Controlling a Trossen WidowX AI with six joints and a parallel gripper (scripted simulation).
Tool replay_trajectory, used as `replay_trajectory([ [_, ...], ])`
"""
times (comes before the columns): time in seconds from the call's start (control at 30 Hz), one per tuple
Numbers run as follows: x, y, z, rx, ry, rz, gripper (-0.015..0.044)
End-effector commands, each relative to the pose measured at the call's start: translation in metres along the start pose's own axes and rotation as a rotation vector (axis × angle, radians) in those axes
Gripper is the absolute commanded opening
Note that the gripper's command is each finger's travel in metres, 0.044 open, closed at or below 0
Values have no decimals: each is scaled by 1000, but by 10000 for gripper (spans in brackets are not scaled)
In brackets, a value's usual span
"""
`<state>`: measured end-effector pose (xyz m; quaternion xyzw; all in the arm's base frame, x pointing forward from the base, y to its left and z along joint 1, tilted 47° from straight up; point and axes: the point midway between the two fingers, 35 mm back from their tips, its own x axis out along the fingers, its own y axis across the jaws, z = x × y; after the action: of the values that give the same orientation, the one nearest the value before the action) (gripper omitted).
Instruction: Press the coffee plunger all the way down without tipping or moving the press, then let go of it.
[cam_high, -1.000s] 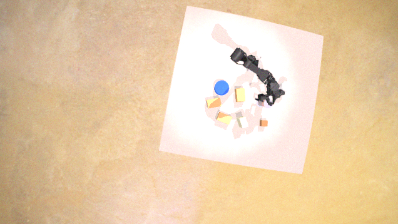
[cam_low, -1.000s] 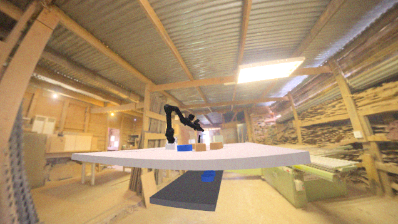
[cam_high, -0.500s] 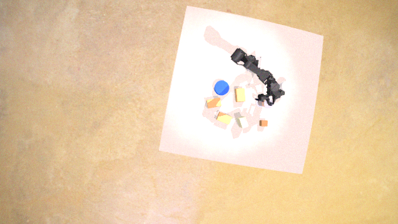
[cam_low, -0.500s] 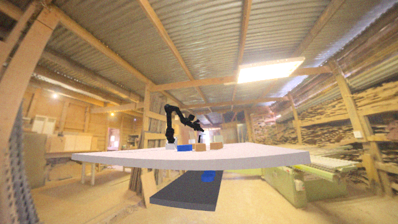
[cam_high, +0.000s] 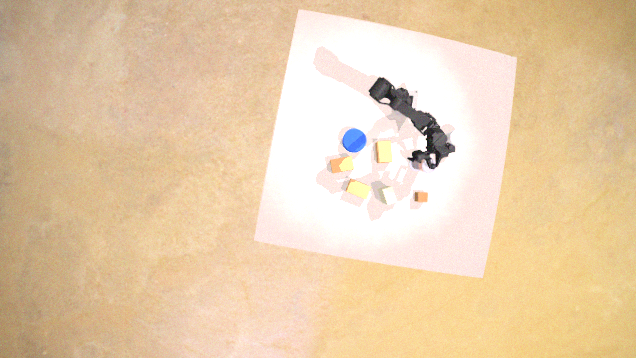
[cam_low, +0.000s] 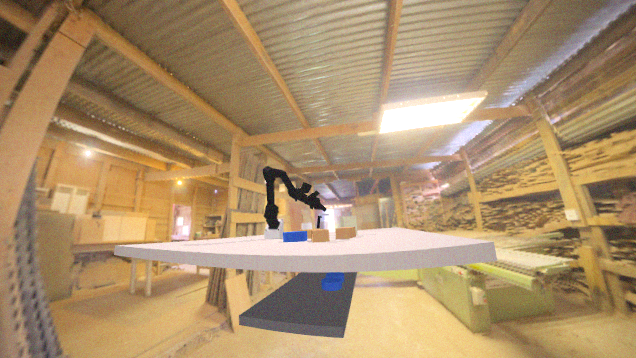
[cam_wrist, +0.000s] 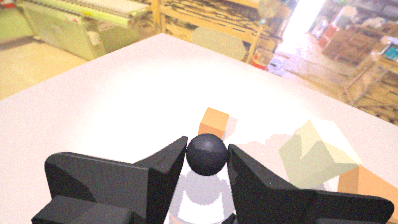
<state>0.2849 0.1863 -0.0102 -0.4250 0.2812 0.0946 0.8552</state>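
We see the pincer (cam_wrist: 207, 156) clamped on the plunger knob (cam_wrist: 207, 154), fingers at 9 and 3 o'clock.

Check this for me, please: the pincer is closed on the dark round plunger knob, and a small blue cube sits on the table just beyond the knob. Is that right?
One detail is wrong. The cube just beyond the plunger knob is orange, not blue; the wrist view shows it. The rest holds: the pincer is closed on the dark round knob, with a finger on each side of it.
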Motion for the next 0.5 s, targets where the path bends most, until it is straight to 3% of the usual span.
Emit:
replay_trajectory([
  [0.0,0,0,0,0,1,1,125],
  [0.03,0,0,0,0,1,1,125],
  [0.43,0,0,0,0,1,1,440],
  [0.47,0,0,0,0,1,1,440],
])
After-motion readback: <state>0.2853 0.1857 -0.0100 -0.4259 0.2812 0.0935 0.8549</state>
